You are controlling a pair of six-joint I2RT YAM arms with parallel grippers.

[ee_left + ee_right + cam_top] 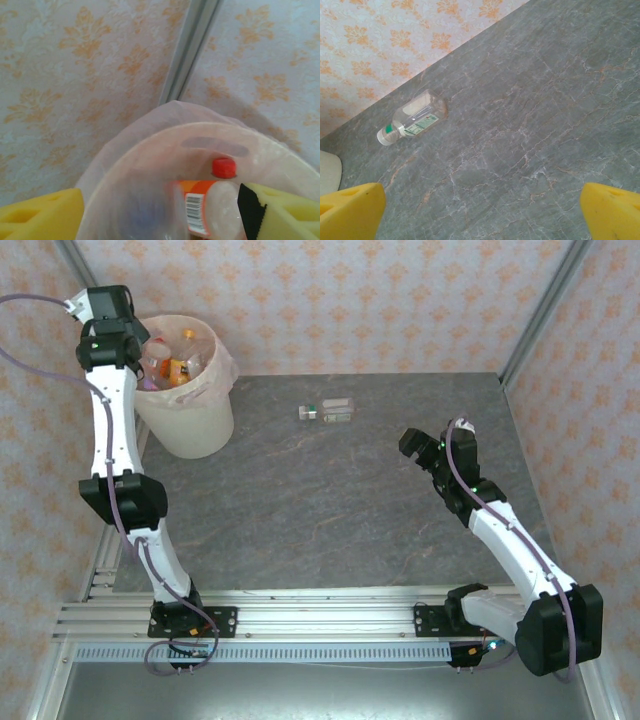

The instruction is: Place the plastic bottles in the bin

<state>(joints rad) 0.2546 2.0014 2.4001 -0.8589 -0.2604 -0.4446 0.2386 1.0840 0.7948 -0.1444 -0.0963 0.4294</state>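
Note:
The bin, cream-white with a pinkish bag, stands at the table's far left with several plastic bottles inside. My left gripper hangs over its left rim. In the left wrist view its yellow fingers stand wide apart, open, above the bin. A blurred clear bottle sits loose between them, beside an orange-labelled, red-capped bottle in the bin. One clear bottle with a green label lies on the far middle of the table. My right gripper is open, well to its right and nearer.
In the right wrist view the lying bottle is far ahead and to the left of my open right gripper, with bare grey table between. The bin's base shows at the left edge. Papered walls close the table's back and sides.

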